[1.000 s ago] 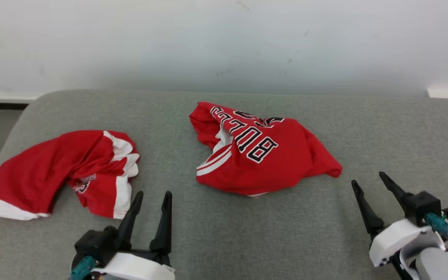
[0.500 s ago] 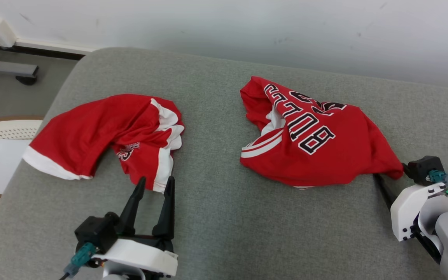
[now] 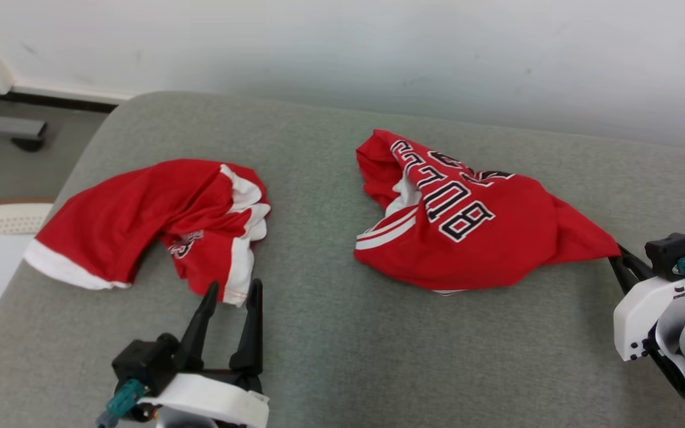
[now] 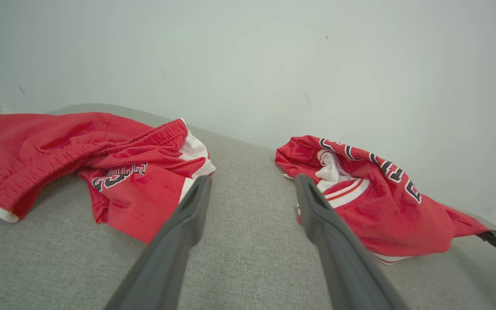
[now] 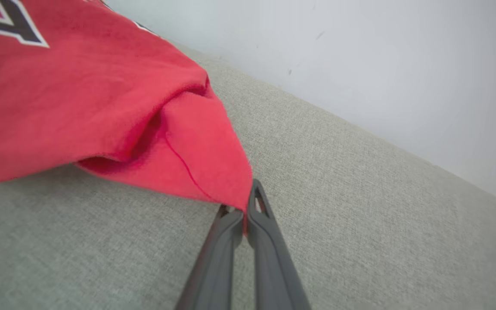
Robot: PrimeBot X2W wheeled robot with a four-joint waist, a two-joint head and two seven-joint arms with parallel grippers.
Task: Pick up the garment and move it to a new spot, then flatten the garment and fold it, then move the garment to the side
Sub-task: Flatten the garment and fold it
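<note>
The jersey (image 3: 467, 232) lies crumpled near the cushion's (image 3: 342, 356) back edge, right of middle. The right gripper (image 5: 246, 206) pinches its right corner. The left gripper (image 3: 234, 288) stands wide and empty beside the shorts (image 3: 140, 214).

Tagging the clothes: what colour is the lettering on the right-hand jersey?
Black letters edged in white, on the red jersey; clearest in the head view.

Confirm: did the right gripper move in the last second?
Yes. Against the jersey, the right gripper went left and down from clear of its right corner onto that corner, now shut on it. Camera shifted too.
</note>
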